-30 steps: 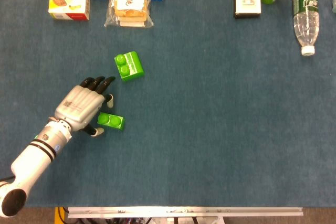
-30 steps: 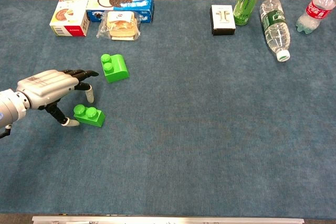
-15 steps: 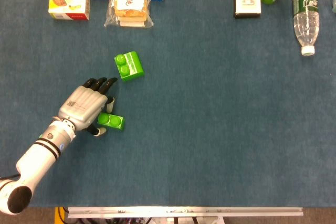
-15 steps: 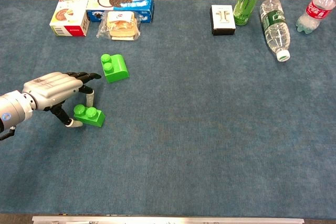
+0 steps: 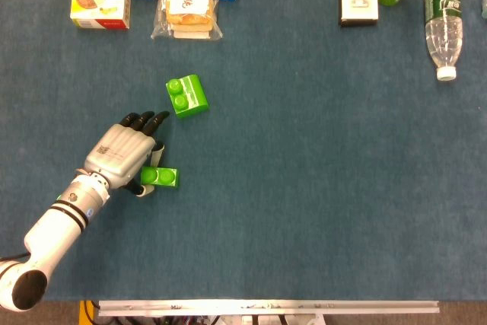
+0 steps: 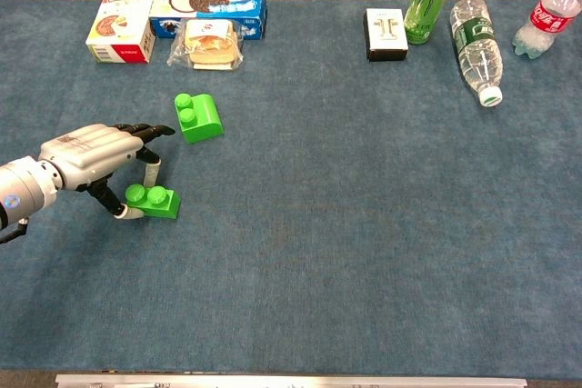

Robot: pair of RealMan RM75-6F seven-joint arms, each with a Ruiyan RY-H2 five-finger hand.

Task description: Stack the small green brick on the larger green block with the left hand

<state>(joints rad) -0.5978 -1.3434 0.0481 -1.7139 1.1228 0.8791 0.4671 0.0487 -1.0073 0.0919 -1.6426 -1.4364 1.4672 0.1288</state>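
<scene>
The small green plastic brick with two round studs lies on the blue carpeted table, its left end caught between the thumb and a fingertip of the silver-backed left hand, which reaches in low from the near left edge with its other dark-tipped fingers stretched forward beyond the brick's far side. Just beyond those fingertips, apart from both hand and brick, sits the larger green plastic block with a sloped side. The right hand shows in neither view.

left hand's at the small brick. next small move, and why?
Probably close the fingers and lift. The left hand sits at the small brick with fingertips at its near and far sides, but the brick looks to be lying on the table, apart from the larger block.
</scene>
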